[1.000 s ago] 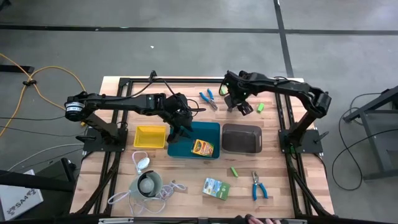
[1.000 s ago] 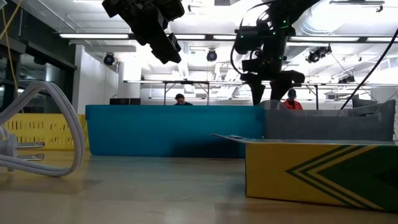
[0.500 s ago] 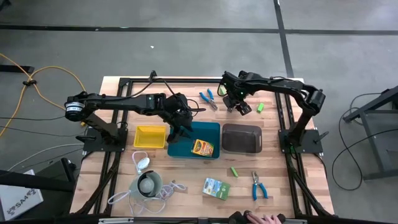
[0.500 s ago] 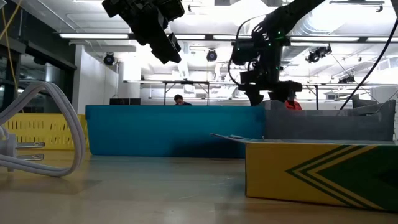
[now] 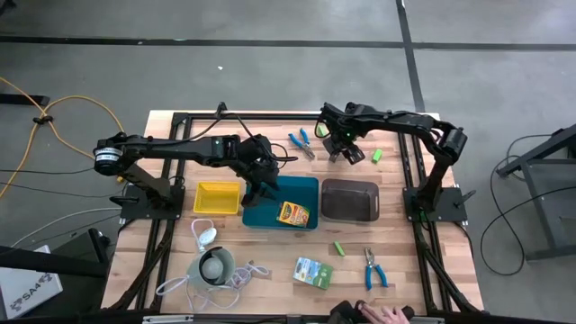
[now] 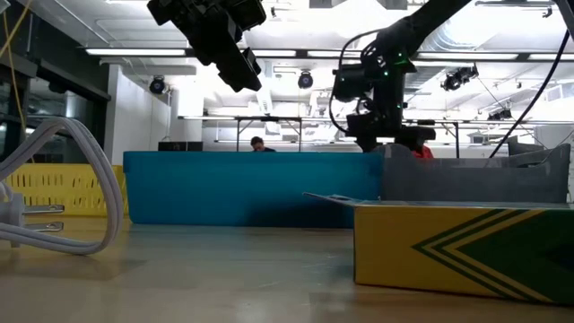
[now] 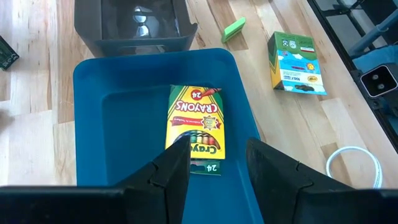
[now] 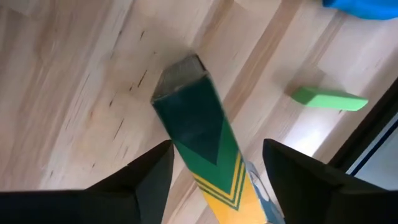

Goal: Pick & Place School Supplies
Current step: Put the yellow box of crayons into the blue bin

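Since the earlier frames the right arm has dropped lower at the far edge of the wooden table and its elbow has swung in a little; the left arm has not shifted.

The right gripper now hangs directly over the long green-and-yellow crayon-type box, which stands on its narrow side on the boards near the far edge. Its long axis runs between the 2 fingers, which stand spread, 1 on each side, not yet touching it. A tiny lime-green block lies near.

The left gripper hovers, fingers apart and empty, over the teal plastic tray, where a yellow flat crayon box lies.
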Robot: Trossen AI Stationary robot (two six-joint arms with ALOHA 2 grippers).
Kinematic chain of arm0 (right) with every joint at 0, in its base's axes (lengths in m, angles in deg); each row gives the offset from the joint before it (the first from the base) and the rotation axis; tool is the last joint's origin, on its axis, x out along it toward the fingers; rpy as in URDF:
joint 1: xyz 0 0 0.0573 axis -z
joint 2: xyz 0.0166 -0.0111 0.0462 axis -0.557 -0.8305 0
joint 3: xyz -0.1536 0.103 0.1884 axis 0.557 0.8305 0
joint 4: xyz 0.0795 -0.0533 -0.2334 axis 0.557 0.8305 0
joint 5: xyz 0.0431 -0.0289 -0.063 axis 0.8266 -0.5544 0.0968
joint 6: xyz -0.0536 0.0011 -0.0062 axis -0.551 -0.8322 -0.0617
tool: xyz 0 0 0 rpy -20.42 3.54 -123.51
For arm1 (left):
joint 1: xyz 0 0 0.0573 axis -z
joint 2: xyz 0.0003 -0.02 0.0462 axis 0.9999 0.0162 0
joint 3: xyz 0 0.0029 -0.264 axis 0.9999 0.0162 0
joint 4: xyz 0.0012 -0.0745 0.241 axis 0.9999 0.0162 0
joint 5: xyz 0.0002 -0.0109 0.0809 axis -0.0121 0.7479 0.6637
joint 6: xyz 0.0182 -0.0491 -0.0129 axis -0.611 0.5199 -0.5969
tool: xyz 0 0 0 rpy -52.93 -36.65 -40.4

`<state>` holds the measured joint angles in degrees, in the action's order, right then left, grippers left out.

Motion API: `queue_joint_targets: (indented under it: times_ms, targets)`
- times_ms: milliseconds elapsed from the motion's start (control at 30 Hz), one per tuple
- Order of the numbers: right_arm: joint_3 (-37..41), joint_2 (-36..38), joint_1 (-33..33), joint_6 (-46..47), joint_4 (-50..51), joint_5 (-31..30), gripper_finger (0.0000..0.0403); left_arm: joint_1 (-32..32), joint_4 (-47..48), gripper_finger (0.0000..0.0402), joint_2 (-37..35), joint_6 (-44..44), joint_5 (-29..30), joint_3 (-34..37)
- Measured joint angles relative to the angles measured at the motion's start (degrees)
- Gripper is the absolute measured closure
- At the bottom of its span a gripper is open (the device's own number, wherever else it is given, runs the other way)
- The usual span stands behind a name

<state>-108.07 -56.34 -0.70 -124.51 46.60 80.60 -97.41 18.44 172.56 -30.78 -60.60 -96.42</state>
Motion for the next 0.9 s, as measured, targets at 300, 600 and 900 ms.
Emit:
queue_joint_targets:
  times_ms: [300,600,900]
  targets:
    - [0.0,0.0,0.01,0.17,-1.04,0.02,0.0229,0.0,0.0,0.0252,0.0,0.02,0.0,0.0]
    - [0.0,0.02,0.02,0.65,-1.0,0.02,0.0274,0.0,0.0,0.0252,0.0,0.02,0.0,0.0]
    - [0.0,0.02,0.02,1.44,-0.98,0.09,0.0296,0.0,0.0,0.0252,0.0,0.03,0.0,0.0]
